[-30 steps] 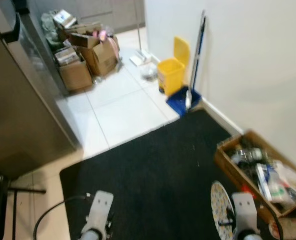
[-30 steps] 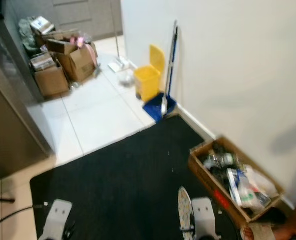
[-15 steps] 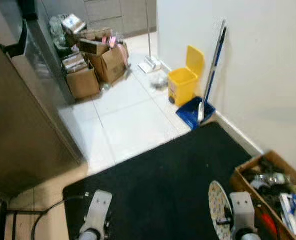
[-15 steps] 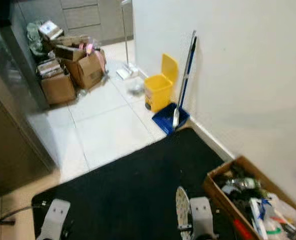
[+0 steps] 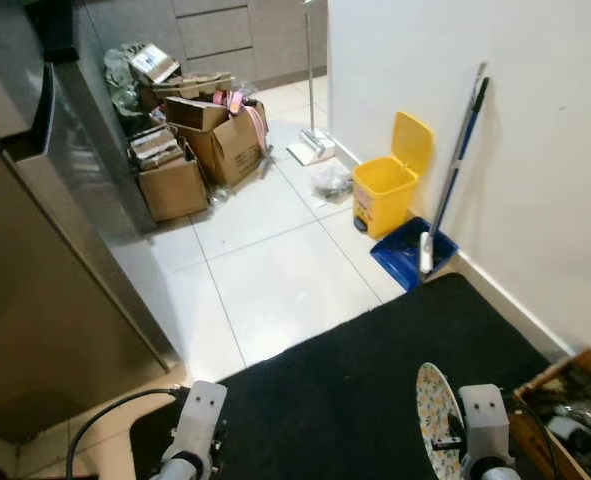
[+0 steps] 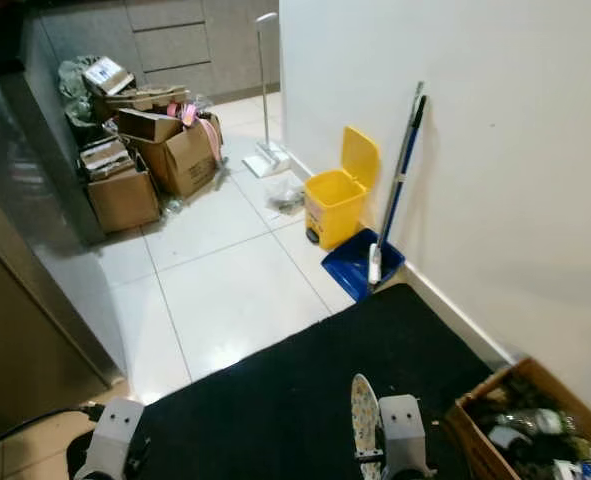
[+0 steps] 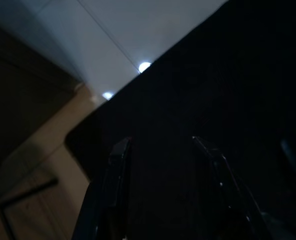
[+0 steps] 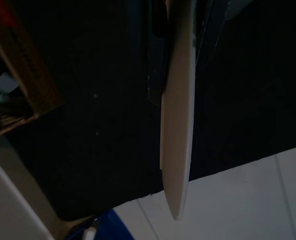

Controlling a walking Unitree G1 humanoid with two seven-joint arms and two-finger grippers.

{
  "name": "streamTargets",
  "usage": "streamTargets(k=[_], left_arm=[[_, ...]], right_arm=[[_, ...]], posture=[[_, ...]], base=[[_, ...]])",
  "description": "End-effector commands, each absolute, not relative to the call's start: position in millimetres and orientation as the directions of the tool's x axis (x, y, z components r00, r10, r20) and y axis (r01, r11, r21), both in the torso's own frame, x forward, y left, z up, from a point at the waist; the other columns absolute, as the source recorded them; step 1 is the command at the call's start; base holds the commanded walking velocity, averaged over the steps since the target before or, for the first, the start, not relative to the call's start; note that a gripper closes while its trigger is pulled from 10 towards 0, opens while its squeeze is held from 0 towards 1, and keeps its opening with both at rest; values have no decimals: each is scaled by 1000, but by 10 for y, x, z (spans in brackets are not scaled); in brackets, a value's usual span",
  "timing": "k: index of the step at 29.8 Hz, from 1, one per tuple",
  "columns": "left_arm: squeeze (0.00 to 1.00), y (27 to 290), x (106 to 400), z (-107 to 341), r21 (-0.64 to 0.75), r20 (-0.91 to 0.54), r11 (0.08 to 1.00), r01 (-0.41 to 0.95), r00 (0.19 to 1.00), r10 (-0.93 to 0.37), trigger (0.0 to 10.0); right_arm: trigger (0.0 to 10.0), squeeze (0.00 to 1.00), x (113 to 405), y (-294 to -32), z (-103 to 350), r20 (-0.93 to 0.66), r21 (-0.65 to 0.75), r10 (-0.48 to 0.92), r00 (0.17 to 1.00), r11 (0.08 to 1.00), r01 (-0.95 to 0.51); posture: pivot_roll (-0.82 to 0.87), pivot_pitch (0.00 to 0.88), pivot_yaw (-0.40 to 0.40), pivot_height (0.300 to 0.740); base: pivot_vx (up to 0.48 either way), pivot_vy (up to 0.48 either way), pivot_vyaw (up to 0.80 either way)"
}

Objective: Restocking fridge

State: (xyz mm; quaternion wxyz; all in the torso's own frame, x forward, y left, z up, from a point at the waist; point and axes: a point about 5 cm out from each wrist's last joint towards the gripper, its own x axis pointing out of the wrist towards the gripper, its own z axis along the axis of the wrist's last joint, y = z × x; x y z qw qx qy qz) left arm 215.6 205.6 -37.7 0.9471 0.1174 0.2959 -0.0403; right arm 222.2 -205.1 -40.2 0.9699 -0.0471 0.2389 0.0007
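Observation:
My right gripper (image 8: pixel 180 75) is shut on a patterned plate (image 5: pixel 434 421), held on edge high over the black mat (image 5: pixel 365 370); the right wrist view shows the plate's white rim (image 8: pixel 178 130) between the fingers. My left gripper (image 7: pixel 160 142) is open with nothing in it, above the mat's near-left corner. The grey fridge (image 5: pixel 45 260) with its dark handle (image 5: pixel 41 103) stands at the left. A cardboard box of groceries (image 6: pixel 530 430) sits on the floor at the lower right.
A yellow bin (image 5: pixel 390 180), a blue dustpan (image 5: pixel 412 251) and a broom (image 5: pixel 457 155) stand along the white wall on the right. Several cardboard boxes (image 5: pixel 200 140) are piled at the back, past the white tiles (image 5: pixel 265 270).
The view has swung: the grocery box has slid to the lower right edge and more tile floor shows. Both grippers hold as before, the plate still in the right one.

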Motion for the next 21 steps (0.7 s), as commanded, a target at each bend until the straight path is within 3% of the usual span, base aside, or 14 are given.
streamTargets(k=[1,21], left_arm=[[0,2081,2078,-429,202,-593,969,146,806,2,10000],[0,2115,2069,-431,209,-590,969,133,807,16,10000]], right_arm=[[10000,0,2218,-2052,-405,-463,-86,-23,886,996,-19],[10000,0,2207,-1989,-426,-475,-94,8,880,994,-59]], posture=[[-78,111,33,737],[-73,110,35,737]], base=[[480,0,0],[480,0,0]])
